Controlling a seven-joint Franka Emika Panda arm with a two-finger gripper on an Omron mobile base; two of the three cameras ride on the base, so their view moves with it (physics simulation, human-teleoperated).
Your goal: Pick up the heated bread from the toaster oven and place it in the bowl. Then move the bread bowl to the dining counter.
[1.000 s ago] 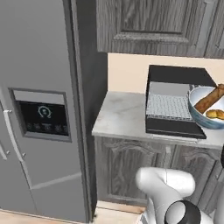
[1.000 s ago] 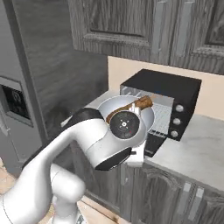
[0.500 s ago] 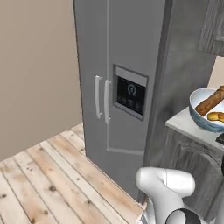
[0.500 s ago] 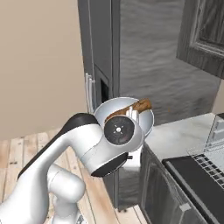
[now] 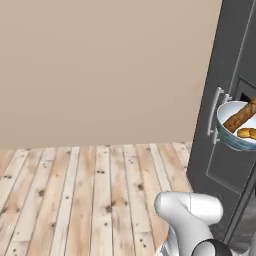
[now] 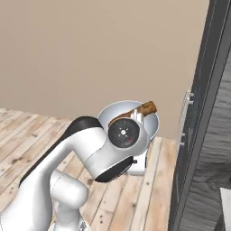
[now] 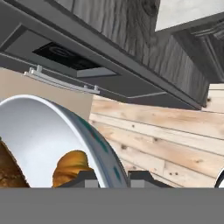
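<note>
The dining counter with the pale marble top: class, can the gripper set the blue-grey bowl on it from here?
Probably not. The gripper is shut on the bowl's rim, and ahead are a beige wall, plank floor and a dark fridge.

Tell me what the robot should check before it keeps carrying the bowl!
1. Gripper shut on the bowl rim: ok, a finger sits on each side of the rim in the hand view.
2. Heated bread inside the bowl: ok.
3. Long brown loaf staying in: cannot tell, one end sticks out over the rim.
4. Bowl level: ok in the left base view.
5. Room beside the fridge: cannot tell, the bowl looks close to its handles.
6. Dining counter in sight: not ok, just wall and wooden floor ahead.
</note>
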